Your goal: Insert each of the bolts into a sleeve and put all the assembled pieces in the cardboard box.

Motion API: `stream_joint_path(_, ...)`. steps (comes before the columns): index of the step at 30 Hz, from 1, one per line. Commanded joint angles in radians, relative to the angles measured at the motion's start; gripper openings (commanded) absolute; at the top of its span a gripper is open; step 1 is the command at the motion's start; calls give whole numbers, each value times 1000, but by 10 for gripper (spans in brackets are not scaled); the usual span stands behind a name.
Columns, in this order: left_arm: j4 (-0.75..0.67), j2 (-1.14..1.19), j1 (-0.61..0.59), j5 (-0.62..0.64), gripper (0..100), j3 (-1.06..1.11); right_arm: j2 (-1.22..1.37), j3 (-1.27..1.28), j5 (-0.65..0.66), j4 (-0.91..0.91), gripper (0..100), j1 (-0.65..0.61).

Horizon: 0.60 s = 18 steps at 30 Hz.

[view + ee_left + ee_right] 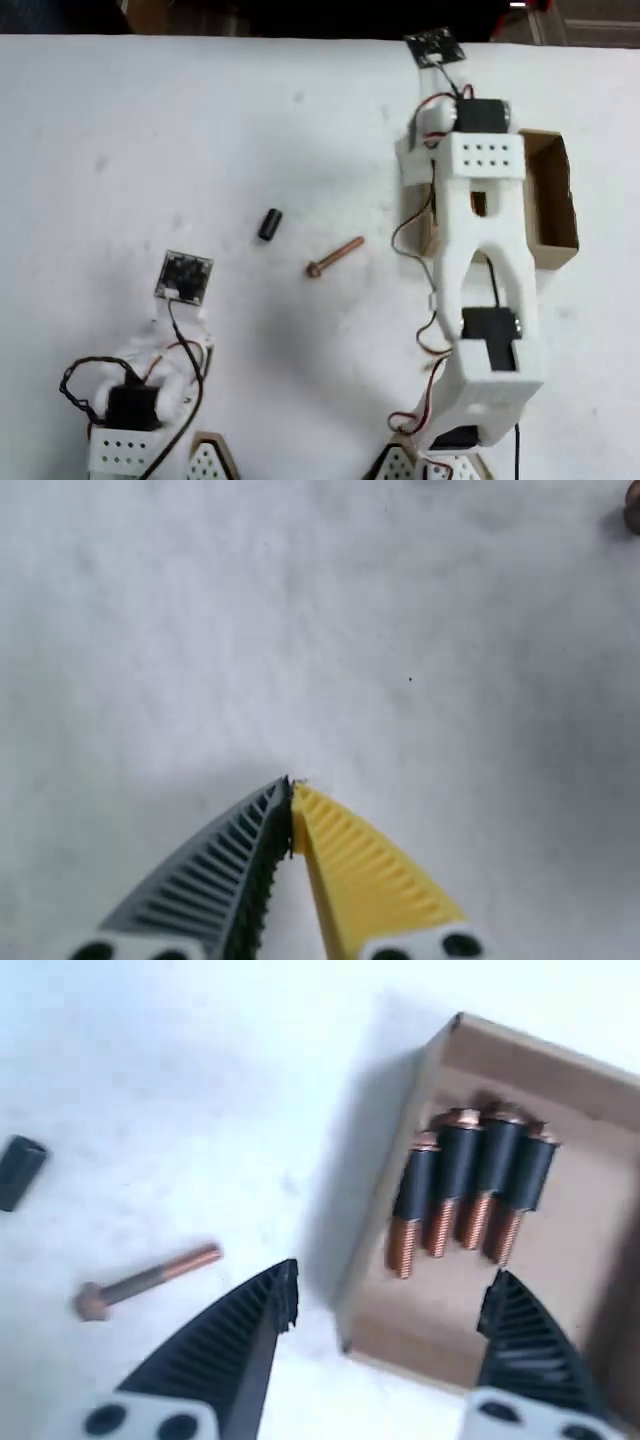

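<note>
Left gripper point(290, 785): jaws clenched, grey and yellow tips touching, nothing held.
Table point(300, 630): white surface directly under and ahead of the left gripper's tips.
Right gripper point(390, 1305): jaws released and spread wide, nothing between them; the box's near corner sits in the gap.
Loose bolt point(150, 1280): copper, lying flat on the table just outside 1 jaw of the right gripper, outside the box.
Cardboard box point(540, 1060): open-topped, reaching from between the right jaws to well ahead of them.
Assembled pieces point(470, 1175): 4 bolts in black sleeves, side by side on the box floor, ahead of the gap.
Loose sleeve point(20, 1172): black, beyond the loose bolt, apart from it.
</note>
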Motion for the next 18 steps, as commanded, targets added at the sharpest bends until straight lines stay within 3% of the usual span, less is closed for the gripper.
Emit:
stream_joint_path(1,9,-12,-5,-12,23,-3,-73,-28,-137,51,269,-85)
stream_joint_path(9,11,-12,-7,-12,23,-3,-73,57,-373,85,269,-328)
stream_joint_path(13,11,-12,-27,-9,23,-3,-73,176,-416,-28,269,-415)
stream_joint_path(18,8,-12,-153,-5,23,-3,-73,281,-491,-194,269,-444)
